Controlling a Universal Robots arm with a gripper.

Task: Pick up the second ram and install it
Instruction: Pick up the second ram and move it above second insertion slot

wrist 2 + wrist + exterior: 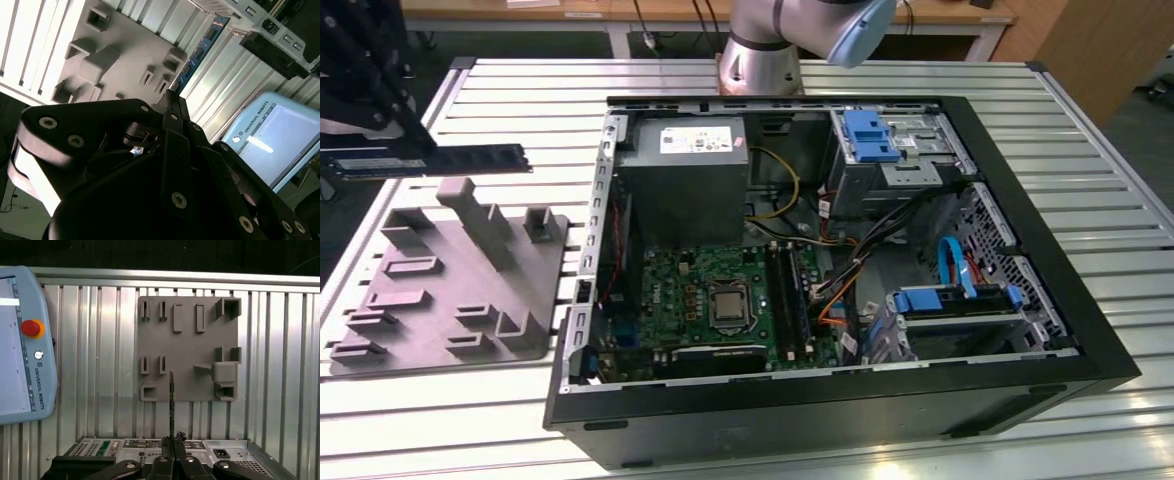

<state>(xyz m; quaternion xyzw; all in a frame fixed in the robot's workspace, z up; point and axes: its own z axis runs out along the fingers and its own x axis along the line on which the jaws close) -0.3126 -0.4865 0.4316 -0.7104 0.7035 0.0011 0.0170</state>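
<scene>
My gripper (pixel 374 140) is shut on the second ram (pixel 467 158), a long dark card held level in the air at the exterior view's left, above the far end of the grey fixture (pixel 454 270). In the first wrist view the ram (pixel 171 400) appears edge-on as a thin black strip running out from the closed gripper (pixel 172 441) over the fixture (pixel 190 350). In the second wrist view the ram (pixel 200 50) extends beyond the gripper (pixel 172 100). The open computer case (pixel 854 395) holds the motherboard with dark memory slots (pixel 787 290) beside the CPU socket (pixel 727 305).
The case lies on a slatted metal table (pixel 454 420). Inside it are a power supply (pixel 680 170), loose cables (pixel 854 270) and blue drive brackets (pixel 954 300). A teach pendant (pixel 20 350) lies on the table near the fixture. The arm's base (pixel 761 60) stands behind the case.
</scene>
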